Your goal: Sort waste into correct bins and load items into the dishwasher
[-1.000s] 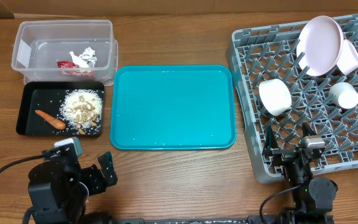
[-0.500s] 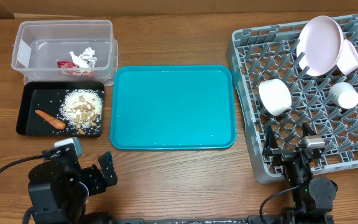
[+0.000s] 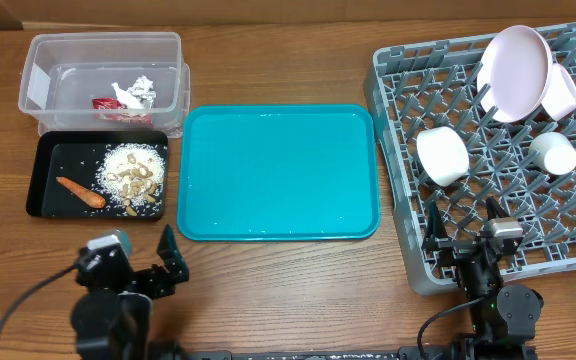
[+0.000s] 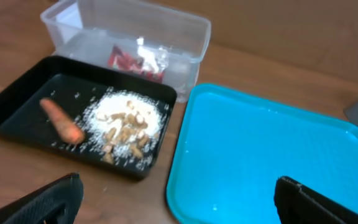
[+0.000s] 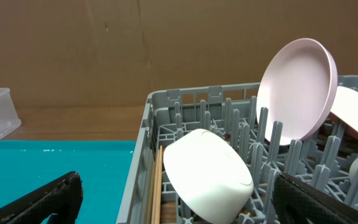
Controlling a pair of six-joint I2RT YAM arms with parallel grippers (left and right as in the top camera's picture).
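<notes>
Looks done: wrapper (image 3: 103, 102) in tub (image 3: 103, 38), scraps (image 3: 133, 175) in black tray (image 3: 53, 203), plate (image 3: 513, 65) in rack (image 3: 513, 205). Left hand (image 4: 176, 202), right hand (image 5: 176, 199) apart, empty; nothing left to grasp.

Clear tub (image 3: 103, 45) holding red wrapper (image 3: 106, 103) and crumpled paper (image 3: 134, 91), black tray (image 3: 48, 195) touching its near side with beige scraps (image 3: 134, 173) and carrot (image 3: 80, 192), grey rack (image 3: 408, 120) far right, pink plate (image 3: 513, 72) on edge, white bowl (image 3: 442, 156) and cups (image 3: 553, 153) tipped, chopsticks (image 5: 156, 186) along its left wall.
</notes>
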